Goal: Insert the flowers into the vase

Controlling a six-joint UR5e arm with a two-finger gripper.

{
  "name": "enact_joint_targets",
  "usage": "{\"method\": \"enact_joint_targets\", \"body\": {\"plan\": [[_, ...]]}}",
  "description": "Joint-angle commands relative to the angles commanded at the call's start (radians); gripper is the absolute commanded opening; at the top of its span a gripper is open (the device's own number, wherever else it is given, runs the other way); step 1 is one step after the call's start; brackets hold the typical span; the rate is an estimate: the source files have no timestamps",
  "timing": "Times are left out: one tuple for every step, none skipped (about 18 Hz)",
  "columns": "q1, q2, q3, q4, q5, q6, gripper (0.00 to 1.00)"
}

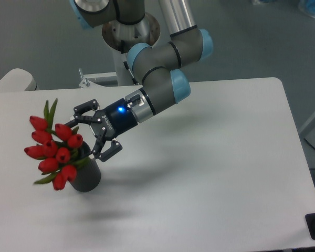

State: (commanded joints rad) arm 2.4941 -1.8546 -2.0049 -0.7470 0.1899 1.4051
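The flowers [52, 149], a bunch of red tulip buds with green leaves, stand in the vase [87, 176] and lean out to the left. The vase is a dark grey cylinder standing upright on the white table [210, 157] at the left. My gripper [89, 135] is just right of the bunch and above the vase's rim. Its fingers are spread apart and hold nothing. The stems are hidden inside the vase.
The arm reaches in from its base [130, 31] at the back, crossing above the table's back left part. A pale rounded object [13, 81] sits off the table's back left corner. The table's right edge lies near x 600.
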Motion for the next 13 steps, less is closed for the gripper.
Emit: {"method": "enact_joint_targets", "body": {"plan": [[0.008,0.005,-0.002,0.0,0.05,0.0,1.0],[0.009,0.017,-0.005,0.0,0.104,0.0,1.0],[0.008,0.028,-0.005,-0.002,0.138,-0.003,1.0],[0.011,0.035,-0.002,-0.002,0.15,-0.014,1.0],[0.021,0.037,0.005,-0.003,0.154,-0.017,1.0],[0.035,0.038,0.006,-0.003,0.155,-0.017,1.0],[0.048,0.043,0.011,-0.003,0.161,-0.017,1.0],[0.063,0.054,0.021,-0.003,0.172,-0.017,1.0],[0.086,0.063,0.038,-0.006,0.186,-0.017,1.0],[0.106,0.074,0.049,-0.008,0.2,-0.018,1.0],[0.124,0.083,0.054,-0.009,0.216,-0.018,1.0],[0.147,0.084,0.064,-0.011,0.244,-0.017,1.0],[0.175,0.084,0.084,-0.011,0.284,-0.017,1.0]]}}
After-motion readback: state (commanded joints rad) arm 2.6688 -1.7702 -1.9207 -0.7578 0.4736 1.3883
